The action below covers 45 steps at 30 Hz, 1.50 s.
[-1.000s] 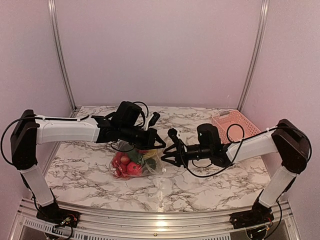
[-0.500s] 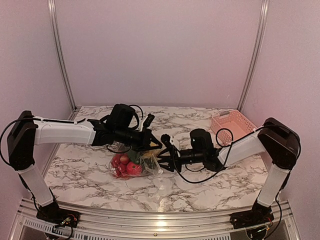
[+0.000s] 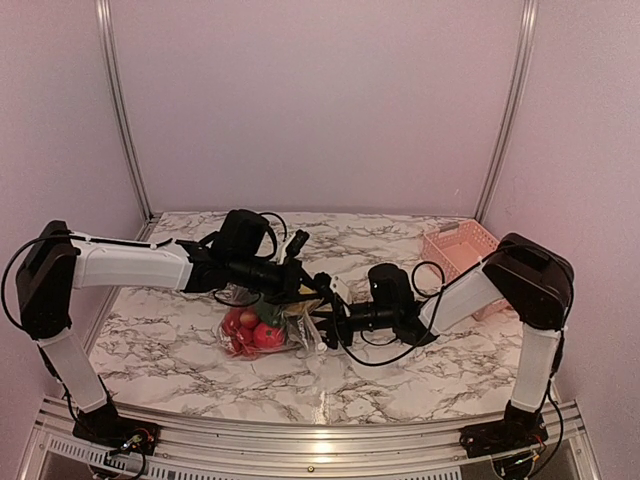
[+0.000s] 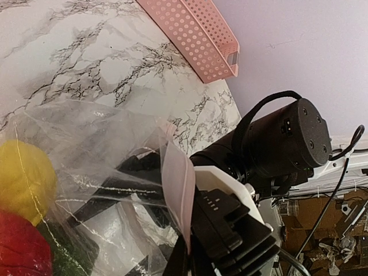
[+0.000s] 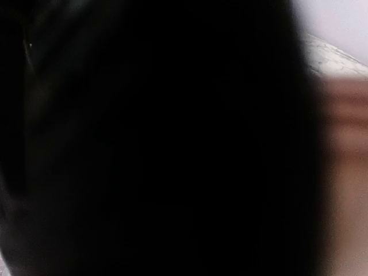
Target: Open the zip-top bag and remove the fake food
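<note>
The clear zip-top bag [image 3: 292, 330] lies mid-table with the fake food [image 3: 255, 328] inside: red tomatoes, a dark green cucumber and a yellow pepper [image 4: 23, 178]. My left gripper [image 3: 305, 290] is shut on the bag's upper rim. In the left wrist view the pink zip strip [image 4: 178, 190] is pinched between its fingers [image 4: 187, 253]. My right gripper [image 3: 322, 315] is at the bag's mouth. Its dark fingers [image 4: 100, 206] show spread apart through the plastic, holding nothing that I can see. The right wrist view is almost wholly black.
A pink perforated basket [image 3: 462, 250] stands at the back right; it also shows in the left wrist view [image 4: 195, 34]. Marble table [image 3: 420, 365], walls on three sides. The two arms meet close together over the bag.
My right gripper has moved left, from beside the bag to its mouth. My left gripper has kept hold of the rim and shifted slightly left.
</note>
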Each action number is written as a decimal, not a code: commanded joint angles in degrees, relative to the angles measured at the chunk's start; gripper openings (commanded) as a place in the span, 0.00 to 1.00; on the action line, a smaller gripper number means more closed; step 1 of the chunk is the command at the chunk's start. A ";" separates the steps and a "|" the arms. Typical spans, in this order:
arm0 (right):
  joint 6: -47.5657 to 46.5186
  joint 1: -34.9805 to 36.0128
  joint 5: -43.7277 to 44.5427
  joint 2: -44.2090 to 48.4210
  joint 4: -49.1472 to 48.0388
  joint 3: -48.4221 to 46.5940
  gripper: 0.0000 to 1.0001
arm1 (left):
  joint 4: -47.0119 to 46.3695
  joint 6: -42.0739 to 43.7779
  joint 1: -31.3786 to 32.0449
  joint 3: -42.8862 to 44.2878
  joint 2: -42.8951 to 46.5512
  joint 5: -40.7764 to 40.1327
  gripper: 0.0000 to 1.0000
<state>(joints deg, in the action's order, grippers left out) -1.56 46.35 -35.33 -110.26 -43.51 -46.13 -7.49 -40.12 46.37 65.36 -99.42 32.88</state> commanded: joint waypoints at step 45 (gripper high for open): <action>1.28 1.15 8.85 1.98 -0.85 -1.79 0.14 | 6.04 10.27 -1.44 -0.11 1.68 9.54 0.00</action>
<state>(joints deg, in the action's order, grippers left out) -1.85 46.48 -30.46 -104.73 -40.56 -43.38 -4.36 -32.64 44.05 63.92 -98.94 39.11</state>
